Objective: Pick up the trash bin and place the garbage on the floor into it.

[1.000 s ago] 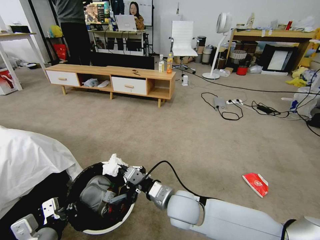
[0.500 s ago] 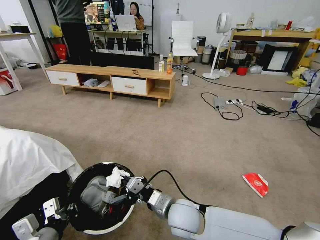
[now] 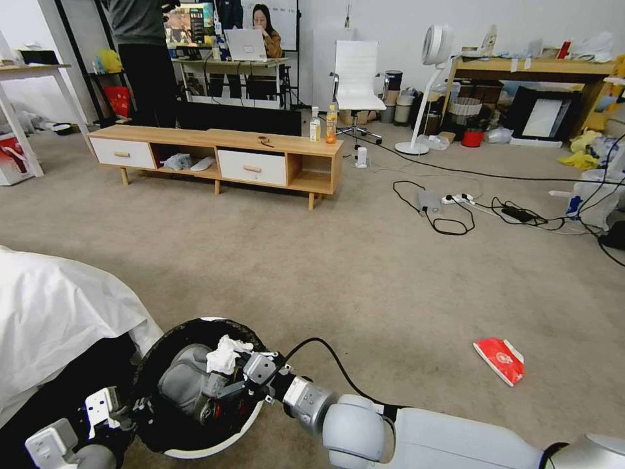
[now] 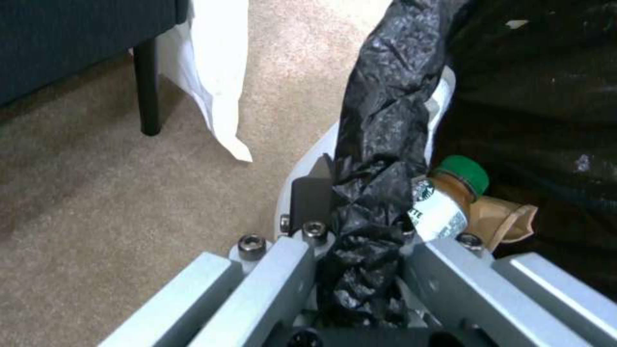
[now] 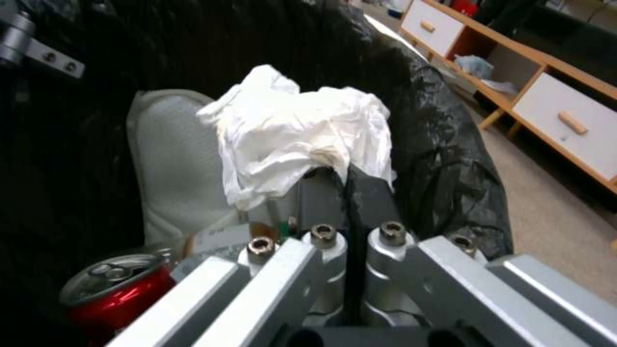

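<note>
The trash bin (image 3: 209,448), white with a black bag liner (image 5: 443,144), sits at my lower left. My left gripper (image 3: 124,409) is shut on its rim, and in the left wrist view (image 4: 360,193) the bag is pinched between the jaws. My right gripper (image 3: 232,376) reaches inside the bin, shut on a crumpled white tissue (image 3: 223,355) (image 5: 296,130). Garbage lies in the bin: a red can (image 5: 113,294), a green-capped bottle (image 4: 450,197) and a brown paper bag (image 4: 511,219). A flat red packet (image 3: 500,359) lies on the carpet to my right.
A white cloth (image 3: 58,312) drapes over furniture at my left. A low wooden cabinet (image 3: 221,156) with two upright bottles (image 3: 323,125) stands ahead. Cables and a power strip (image 3: 456,198) lie on the carpet at the right, near a standing fan (image 3: 426,85).
My right gripper has lowered with the tissue from above the bin's rim down into the bin. The left gripper and the bin have stayed put.
</note>
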Controlling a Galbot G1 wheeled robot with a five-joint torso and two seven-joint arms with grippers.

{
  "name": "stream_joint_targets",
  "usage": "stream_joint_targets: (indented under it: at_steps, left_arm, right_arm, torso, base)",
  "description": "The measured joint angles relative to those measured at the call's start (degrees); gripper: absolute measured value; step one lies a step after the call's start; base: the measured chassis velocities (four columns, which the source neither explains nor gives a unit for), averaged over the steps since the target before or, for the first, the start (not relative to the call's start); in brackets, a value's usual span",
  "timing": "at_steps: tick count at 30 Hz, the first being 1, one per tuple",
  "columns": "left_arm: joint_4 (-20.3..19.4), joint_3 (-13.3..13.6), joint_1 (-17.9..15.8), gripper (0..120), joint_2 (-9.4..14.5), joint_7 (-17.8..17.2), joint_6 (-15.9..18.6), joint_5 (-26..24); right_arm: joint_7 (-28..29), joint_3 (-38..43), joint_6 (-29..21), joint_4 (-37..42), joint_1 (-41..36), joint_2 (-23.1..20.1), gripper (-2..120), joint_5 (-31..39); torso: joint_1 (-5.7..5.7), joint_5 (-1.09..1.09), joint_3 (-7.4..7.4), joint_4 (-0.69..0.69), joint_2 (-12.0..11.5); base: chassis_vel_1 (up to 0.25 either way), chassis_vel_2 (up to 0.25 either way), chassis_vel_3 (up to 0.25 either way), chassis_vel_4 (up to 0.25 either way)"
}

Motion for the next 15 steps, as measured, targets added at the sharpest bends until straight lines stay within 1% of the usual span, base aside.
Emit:
stream_joint_targets:
  at_steps: [15]
  left_arm:
    - [0.53,-0.09,-0.26,1,0.03,0.04,0.00,0.04]
  right_arm:
    - [0.88,-0.23,0.00,-0.25,0.29,1.29,0,0.70]
  torso:
    - [0.00,0.00,0.00,0.00,-0.01]
  base:
    - [0.000,0.000,0.000,0.000]
